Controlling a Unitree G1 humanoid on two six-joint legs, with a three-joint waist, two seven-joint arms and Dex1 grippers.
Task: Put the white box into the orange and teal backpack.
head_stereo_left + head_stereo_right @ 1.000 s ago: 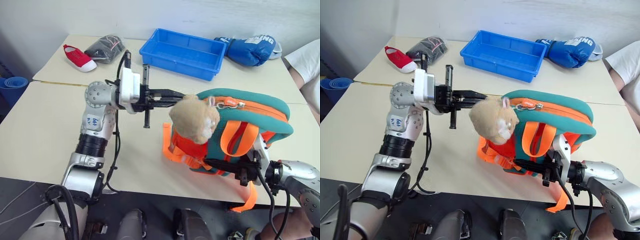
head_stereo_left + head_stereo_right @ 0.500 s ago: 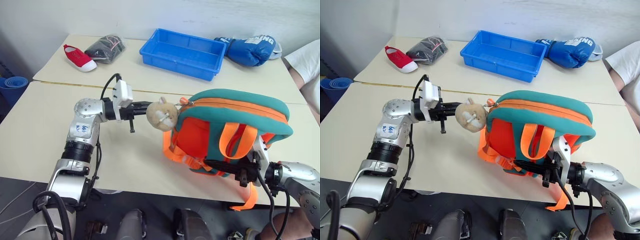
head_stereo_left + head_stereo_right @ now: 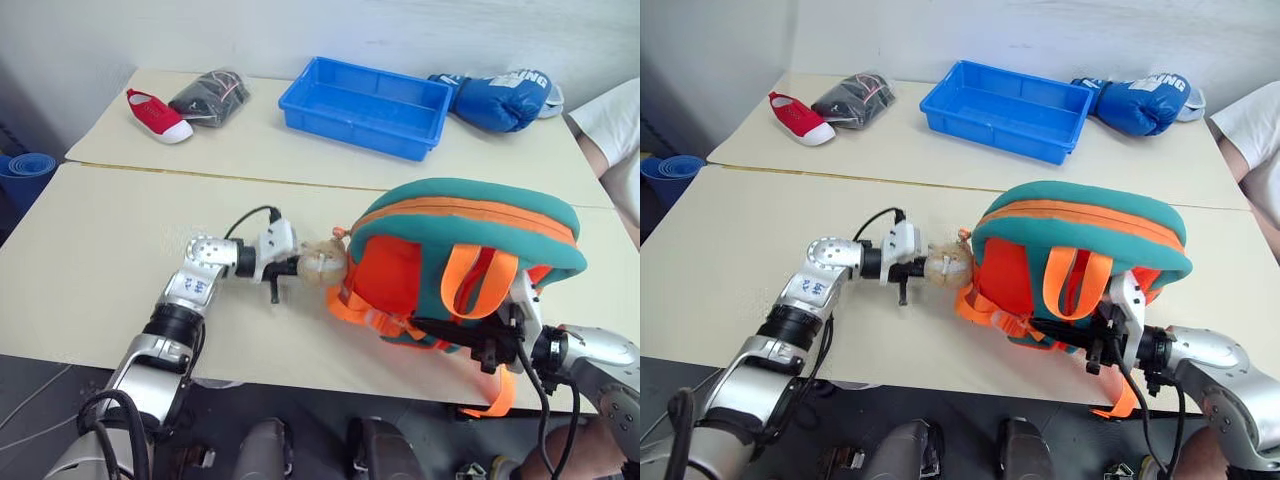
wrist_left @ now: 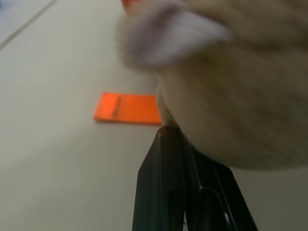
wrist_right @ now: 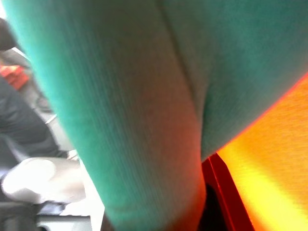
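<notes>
The orange and teal backpack (image 3: 470,235) stands upright on the near table, its teal rim on top and its orange panel and straps facing me. A tan plush toy (image 3: 322,266) hangs at its left side, low over the table. My left gripper (image 3: 300,268) points right and is shut on the plush toy; in the left wrist view its black fingers (image 4: 168,192) are pressed together under the fur (image 4: 240,96). My right gripper (image 3: 470,342) is against the backpack's lower front edge and appears shut on it. The white box is out of view.
On the far table lie an open blue tray (image 3: 300,100), a blue boxing glove (image 3: 500,98), a red shoe (image 3: 158,115) and a dark bagged item (image 3: 210,95). A person's white sleeve (image 3: 612,125) shows at the right edge. An orange strap end (image 4: 127,108) lies flat on the table.
My left gripper has sunk from above the backpack's front down to just over the table, taking the plush toy with it. The backpack and right gripper have stayed put.
</notes>
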